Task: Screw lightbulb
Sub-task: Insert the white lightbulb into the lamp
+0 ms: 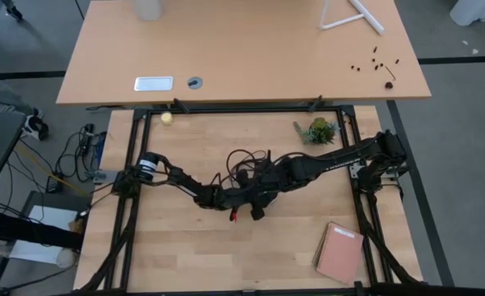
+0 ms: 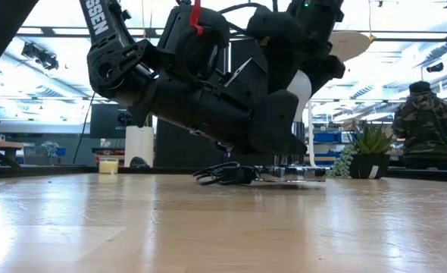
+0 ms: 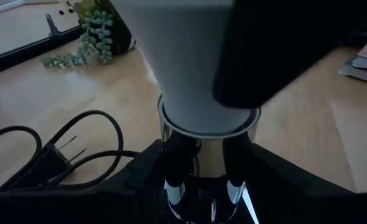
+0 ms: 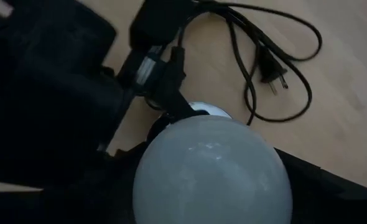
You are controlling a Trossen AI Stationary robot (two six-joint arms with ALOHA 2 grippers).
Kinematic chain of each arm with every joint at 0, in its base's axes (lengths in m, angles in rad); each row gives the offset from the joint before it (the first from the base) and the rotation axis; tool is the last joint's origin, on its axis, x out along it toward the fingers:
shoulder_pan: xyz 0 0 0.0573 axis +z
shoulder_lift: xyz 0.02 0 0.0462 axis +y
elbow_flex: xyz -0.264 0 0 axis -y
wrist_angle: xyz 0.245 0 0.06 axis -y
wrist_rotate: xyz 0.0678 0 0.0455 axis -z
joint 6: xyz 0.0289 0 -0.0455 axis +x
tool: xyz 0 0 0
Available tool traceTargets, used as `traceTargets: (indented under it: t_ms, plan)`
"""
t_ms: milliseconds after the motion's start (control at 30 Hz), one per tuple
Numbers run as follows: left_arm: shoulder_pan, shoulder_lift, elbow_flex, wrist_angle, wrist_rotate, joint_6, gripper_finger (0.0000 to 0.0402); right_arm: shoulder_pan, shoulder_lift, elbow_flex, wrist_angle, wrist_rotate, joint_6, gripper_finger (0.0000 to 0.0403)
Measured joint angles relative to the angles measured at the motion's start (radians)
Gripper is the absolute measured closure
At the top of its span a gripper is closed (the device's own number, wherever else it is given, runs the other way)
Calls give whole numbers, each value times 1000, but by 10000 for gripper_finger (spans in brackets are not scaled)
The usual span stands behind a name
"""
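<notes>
Your two arms met near the middle of the desk (image 1: 185,255). The lightbulb (image 4: 211,171) stood upright there, with its round end up and its narrow end down in the shiny silver socket (image 3: 207,134).

Your right gripper (image 4: 208,205) came down from above and held the white lightbulb. Its dark fingers sat on both sides of the round glass, pinching it.

Your left gripper (image 3: 202,186) was low by the desk, and its two fingers hugged the shiny socket from both sides, just under the bulb. It was pinching the socket.

A black cord (image 4: 264,59) lay in loops on the wood just beside the socket, and its plug (image 4: 272,70) lay flat with the prongs showing. From the low view, the cord (image 2: 223,174) was bunched up next to the flat silver base (image 2: 292,173).

A little green plant (image 1: 318,130) sat near the far edge of the desk, on the right arm's side. A small yellowish candle (image 1: 167,118) lay near the far edge on the left arm's side. A pink notebook (image 1: 339,252) lay near the front corner on the right arm's side, well apart from the arms.

A person (image 2: 426,125) in a camouflage jacket stood far off in the room.
</notes>
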Motion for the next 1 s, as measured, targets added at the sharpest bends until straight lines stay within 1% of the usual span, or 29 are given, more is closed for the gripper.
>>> traceTargets:
  t_ms: [100,233,300,400,467,600,767,900,1000]
  plan:
    - [0,-2,2,4,12,7,211,0,0,0,28,-4,-87,101]
    - [-3,-2,2,-1,24,11,211,-1,-9,0,53,-56,-240,83]
    - [-4,-2,2,-4,42,13,211,-3,-12,2,56,-96,-324,73]
    - [-2,-3,3,-1,48,9,211,-13,-17,23,36,-176,-404,59]
    - [0,-3,4,0,51,11,211,-13,-23,48,21,-203,-478,53]
    - [0,-3,3,-14,88,32,211,1,-26,88,-22,-211,-709,49]
    - [1,-3,3,-18,145,62,211,27,-26,94,-32,-213,-1048,51]
    - [0,-3,3,-28,187,85,211,42,-25,94,-38,-211,-1231,52]
    - [1,-2,3,-32,215,86,211,50,-25,94,-48,-221,-1310,52]
